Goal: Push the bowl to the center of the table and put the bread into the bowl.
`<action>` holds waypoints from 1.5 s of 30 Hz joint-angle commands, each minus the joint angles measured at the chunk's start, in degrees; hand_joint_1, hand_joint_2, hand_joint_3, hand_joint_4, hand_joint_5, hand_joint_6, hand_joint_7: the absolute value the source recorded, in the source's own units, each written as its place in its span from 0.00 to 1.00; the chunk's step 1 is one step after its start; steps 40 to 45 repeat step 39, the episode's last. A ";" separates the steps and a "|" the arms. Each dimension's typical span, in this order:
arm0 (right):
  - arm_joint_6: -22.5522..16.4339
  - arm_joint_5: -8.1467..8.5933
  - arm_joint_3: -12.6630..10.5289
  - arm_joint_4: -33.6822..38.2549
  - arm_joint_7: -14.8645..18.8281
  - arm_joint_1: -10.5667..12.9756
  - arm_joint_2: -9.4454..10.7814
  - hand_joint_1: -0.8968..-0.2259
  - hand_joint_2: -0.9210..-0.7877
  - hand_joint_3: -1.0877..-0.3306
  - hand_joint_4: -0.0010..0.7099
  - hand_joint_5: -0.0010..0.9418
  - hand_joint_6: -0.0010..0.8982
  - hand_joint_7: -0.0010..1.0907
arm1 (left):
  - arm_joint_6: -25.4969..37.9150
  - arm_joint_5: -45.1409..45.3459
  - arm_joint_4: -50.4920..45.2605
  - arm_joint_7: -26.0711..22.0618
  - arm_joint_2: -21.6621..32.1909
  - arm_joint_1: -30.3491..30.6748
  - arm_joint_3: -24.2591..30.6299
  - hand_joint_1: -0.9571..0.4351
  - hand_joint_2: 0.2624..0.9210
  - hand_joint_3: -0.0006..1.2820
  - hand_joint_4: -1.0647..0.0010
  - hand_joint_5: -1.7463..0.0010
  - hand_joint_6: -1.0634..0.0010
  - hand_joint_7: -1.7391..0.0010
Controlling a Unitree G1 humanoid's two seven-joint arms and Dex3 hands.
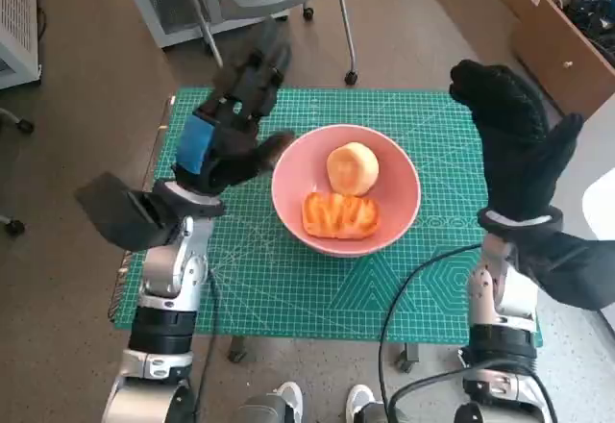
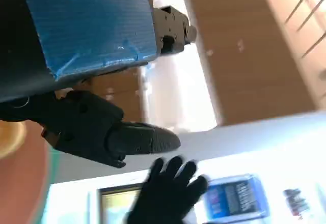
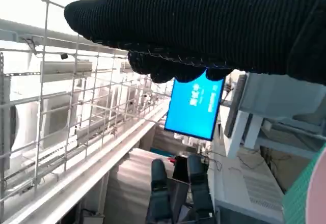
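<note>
One green cutting mat covers the table, bearing one pink bowl near its centre; inside lie two breads, a glazed orange loaf and a smaller round pale bun, touching. The left hand, fingers spread, holds nothing just beside the bowl's rim; the right hand is raised, fingers apart, empty

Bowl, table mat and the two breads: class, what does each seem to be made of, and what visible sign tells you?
Bowl: smooth pink plastic or glazed ceramic, evenly coloured; which one is unclear.
Table mat: green cutting mat, likely vinyl, matte with a printed white grid.
Round bread: pale, smooth crust.
Long bread: glossy orange-brown, ridged; real or replica is unclear.
</note>
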 commanded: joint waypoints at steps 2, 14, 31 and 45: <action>1.13 -1.16 0.45 -0.48 -0.92 0.93 -0.64 0.62 0.00 0.60 0.44 0.00 0.15 0.42 | -0.86 1.62 -1.63 -0.02 0.59 1.15 0.48 0.28 1.00 0.28 1.00 1.00 0.89 0.98; 1.79 -1.96 0.76 -1.40 -2.02 0.38 -0.87 0.61 0.00 0.59 0.45 0.01 0.15 0.43 | -0.82 -1.52 -3.95 0.21 -1.20 1.82 2.78 0.27 1.00 0.29 1.00 1.00 0.91 0.98; 4.71 -1.99 1.17 -3.75 -3.34 -1.71 -1.61 0.59 0.00 0.60 0.45 0.00 0.17 0.45 | -1.02 -1.65 -4.45 2.58 -3.64 1.60 3.95 0.27 0.97 0.28 0.98 0.99 1.00 0.79; 5.35 -2.32 1.42 -3.22 -3.77 -3.13 -1.66 0.53 0.00 0.66 0.46 0.01 0.18 0.45 | -0.50 -1.61 -5.91 2.86 -3.65 2.05 3.55 0.27 0.94 0.28 0.97 0.99 1.00 0.77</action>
